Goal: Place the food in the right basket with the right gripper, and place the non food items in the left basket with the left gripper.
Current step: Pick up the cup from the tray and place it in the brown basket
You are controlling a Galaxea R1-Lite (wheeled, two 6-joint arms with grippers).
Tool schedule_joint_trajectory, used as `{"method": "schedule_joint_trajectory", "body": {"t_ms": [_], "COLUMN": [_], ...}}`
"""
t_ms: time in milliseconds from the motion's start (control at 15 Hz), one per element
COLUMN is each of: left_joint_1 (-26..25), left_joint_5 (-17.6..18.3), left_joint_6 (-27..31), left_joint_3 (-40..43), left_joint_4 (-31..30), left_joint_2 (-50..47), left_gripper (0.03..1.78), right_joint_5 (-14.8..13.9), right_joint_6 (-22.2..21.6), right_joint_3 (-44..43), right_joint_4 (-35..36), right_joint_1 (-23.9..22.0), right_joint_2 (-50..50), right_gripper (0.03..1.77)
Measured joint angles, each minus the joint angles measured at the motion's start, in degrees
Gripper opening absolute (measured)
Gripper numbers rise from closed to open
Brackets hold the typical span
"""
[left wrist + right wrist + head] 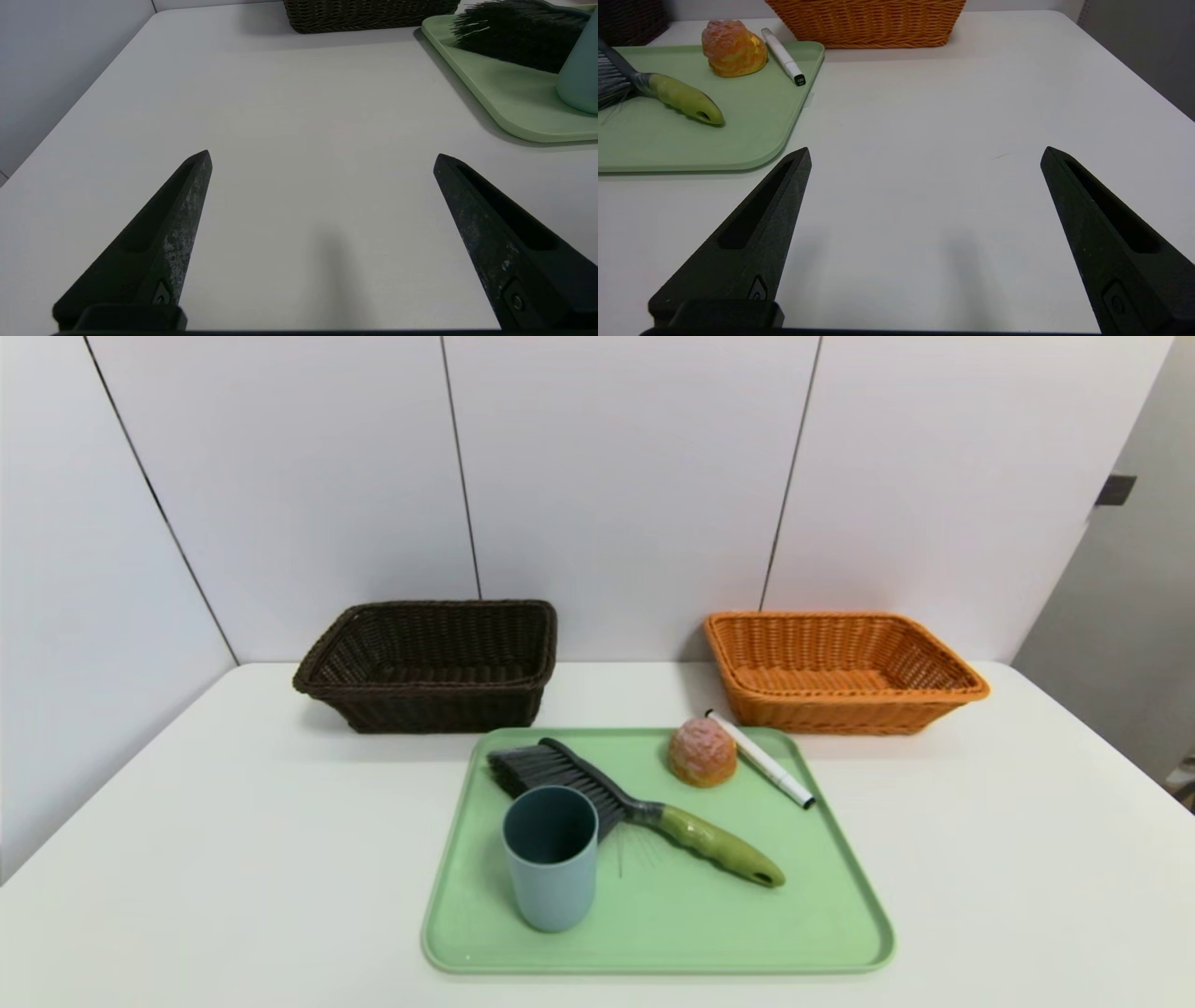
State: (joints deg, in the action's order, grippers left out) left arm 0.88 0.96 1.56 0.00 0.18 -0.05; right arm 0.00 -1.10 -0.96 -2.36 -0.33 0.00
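Note:
On a green tray (822, 933) lie a pinkish bun (702, 752) (733, 47), a white marker (766, 771) (783, 56), a green-handled brush (635, 803) (672, 93) (518, 32) and an upright blue-grey cup (551, 857) (581, 70). Behind the tray stand the dark brown basket (429, 663) (369, 14) at the left and the orange basket (840, 668) (873, 21) at the right, both with nothing inside. My left gripper (322, 158) hangs open over bare table left of the tray. To the tray's right my right gripper (925, 155) is also open and holds nothing. Neither arm shows in the head view.
The white table (187, 821) meets a white panelled wall (616, 476) just behind the baskets. The marker's black tip lies just inside the tray's right rim.

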Motion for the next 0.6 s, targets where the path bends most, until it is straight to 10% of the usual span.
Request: {"method": "schedule_joint_trajectory", "body": {"t_ms": [600], "left_joint_1": [0.0], "left_joint_5": [0.0], "left_joint_6": [0.04], "left_joint_3": [0.0], "left_joint_4": [0.0], "left_joint_2": [0.0], "left_gripper": [1.69], "right_joint_5": [0.0], "right_joint_6": [0.06], "right_joint_3": [0.0], "right_joint_4": [0.02], "right_joint_1": [0.0], "right_joint_2": [0.0], "right_gripper": [1.7]}}
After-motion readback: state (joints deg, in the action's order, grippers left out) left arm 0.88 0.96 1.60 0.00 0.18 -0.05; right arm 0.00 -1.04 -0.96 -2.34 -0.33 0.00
